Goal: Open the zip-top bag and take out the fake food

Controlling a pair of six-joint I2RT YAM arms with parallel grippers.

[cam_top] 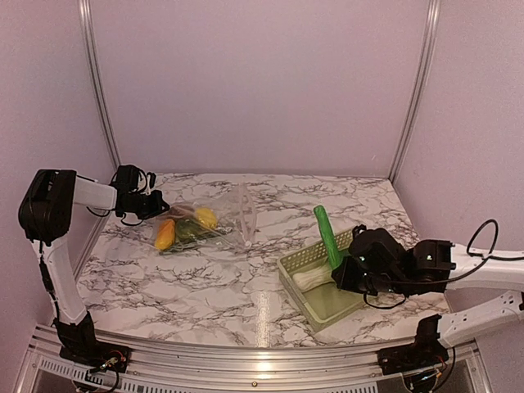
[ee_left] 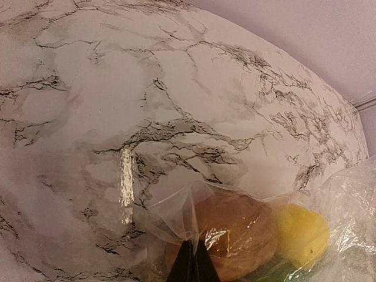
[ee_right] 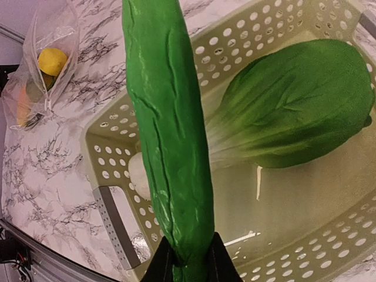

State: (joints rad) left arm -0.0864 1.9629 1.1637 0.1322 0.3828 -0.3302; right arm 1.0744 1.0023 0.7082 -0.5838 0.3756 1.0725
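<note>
the bag [cam_top: 214,221] lies on the table [cam_top: 205,286] toward the far left corner, with its whitish zipper strip standing up at the end that faces the middle of the table. through the clear plastic show a lemon [cam_top: 205,218], an orange-yellow fruit [cam_top: 164,235] at the end nearest the left edge, and something green between them. the left gripper [cam_top: 155,205] reaches in from the left edge and is at the bag's far left end. in the left wrist view its fingertips [ee_left: 191,264] are closed tight, pinching a fold of the plastic right in front of a brown potato [ee_left: 235,229], with the lemon just beside the potato.

a pale green basket [cam_top: 327,307] sits near the right end of the near edge. a bok choy [cam_top: 315,280] lies inside it, white stem toward the left. the right gripper [cam_top: 344,270] hangs over the basket, closed narrow on the lower end of a cucumber [cam_top: 327,236]. the cucumber stands nearly upright, leaning a little toward the far left, and its held end is above the basket floor just beside the bok choy.
</note>
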